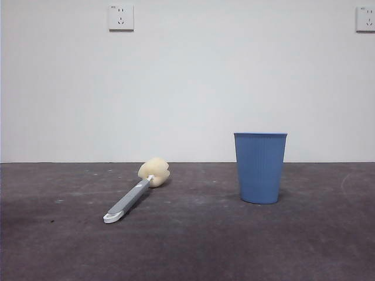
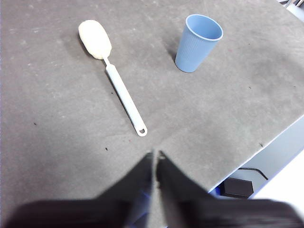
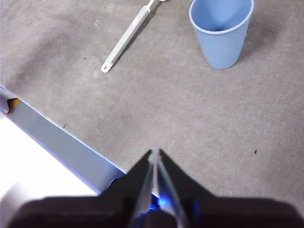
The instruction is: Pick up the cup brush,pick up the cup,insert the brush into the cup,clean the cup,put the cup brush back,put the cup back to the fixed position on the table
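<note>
The cup brush [image 1: 133, 194] lies flat on the table [image 1: 193, 246], left of centre, its cream sponge head [image 1: 154, 171] toward the wall and its white-tipped handle end toward the camera. The blue ribbed cup [image 1: 260, 167] stands upright to its right, empty. In the left wrist view the cup brush [image 2: 118, 85] and the cup [image 2: 197, 43] lie well beyond my left gripper [image 2: 155, 154], which is shut and holds nothing. My right gripper [image 3: 155, 152] is also shut and empty, hovering near the table edge, with the cup [image 3: 222, 32] and the handle [image 3: 124, 42] ahead of it.
Two wall sockets [image 1: 120, 17] sit high on the white wall behind the table. The table's near edge [image 3: 61, 142] and the floor beyond show in the right wrist view; the same table edge [image 2: 266, 147] shows in the left wrist view.
</note>
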